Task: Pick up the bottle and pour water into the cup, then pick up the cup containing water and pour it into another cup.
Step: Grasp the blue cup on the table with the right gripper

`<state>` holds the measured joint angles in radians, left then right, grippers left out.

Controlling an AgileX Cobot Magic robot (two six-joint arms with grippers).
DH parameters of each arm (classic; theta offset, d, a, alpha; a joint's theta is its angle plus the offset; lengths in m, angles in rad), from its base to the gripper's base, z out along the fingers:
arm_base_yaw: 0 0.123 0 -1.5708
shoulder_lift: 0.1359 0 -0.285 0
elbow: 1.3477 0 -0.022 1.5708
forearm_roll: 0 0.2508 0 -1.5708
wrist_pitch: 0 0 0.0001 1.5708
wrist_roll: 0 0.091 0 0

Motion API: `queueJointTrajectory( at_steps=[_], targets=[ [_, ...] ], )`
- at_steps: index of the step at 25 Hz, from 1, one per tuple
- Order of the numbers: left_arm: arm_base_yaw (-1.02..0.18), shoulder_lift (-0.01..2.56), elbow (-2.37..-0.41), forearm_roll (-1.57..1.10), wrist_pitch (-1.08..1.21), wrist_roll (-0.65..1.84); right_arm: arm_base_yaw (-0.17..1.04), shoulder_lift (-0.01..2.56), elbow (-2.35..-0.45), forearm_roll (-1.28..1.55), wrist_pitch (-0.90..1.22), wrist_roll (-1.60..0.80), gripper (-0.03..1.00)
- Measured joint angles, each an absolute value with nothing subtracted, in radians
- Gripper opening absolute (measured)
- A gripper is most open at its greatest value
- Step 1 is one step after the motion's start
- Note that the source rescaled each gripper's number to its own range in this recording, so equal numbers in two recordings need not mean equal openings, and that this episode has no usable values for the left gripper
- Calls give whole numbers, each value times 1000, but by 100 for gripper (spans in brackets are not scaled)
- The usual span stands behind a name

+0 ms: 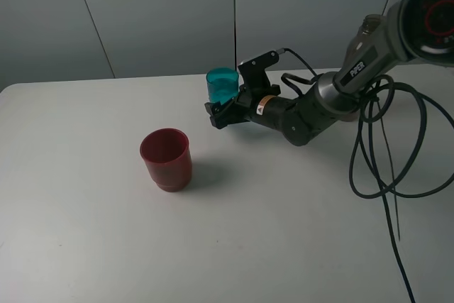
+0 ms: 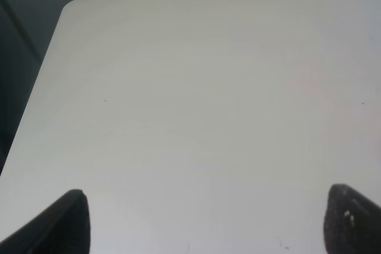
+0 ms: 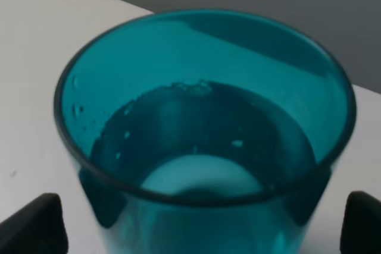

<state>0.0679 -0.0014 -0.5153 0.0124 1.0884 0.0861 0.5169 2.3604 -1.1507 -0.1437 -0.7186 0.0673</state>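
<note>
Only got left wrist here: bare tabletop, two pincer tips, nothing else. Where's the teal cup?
Observer: The teal cup is toward the far side of the table, between the open fingers of the right pincer.
Operator: Anything in it?
Observer: Yes. The right wrist view shows water in it, with droplets on the inner wall.
Operator: And the red one?
Observer: The red cup is upright on the table, apart from the teal cup, nearer the high camera and to the left.
</note>
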Motion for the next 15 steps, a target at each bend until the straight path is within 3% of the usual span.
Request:
queueJointTrajectory(
  at_steps=[15],
  targets=[
    [68,-1,-515,12,1088,86,517,2453,-1267,-144,-725,67,100]
  ],
)
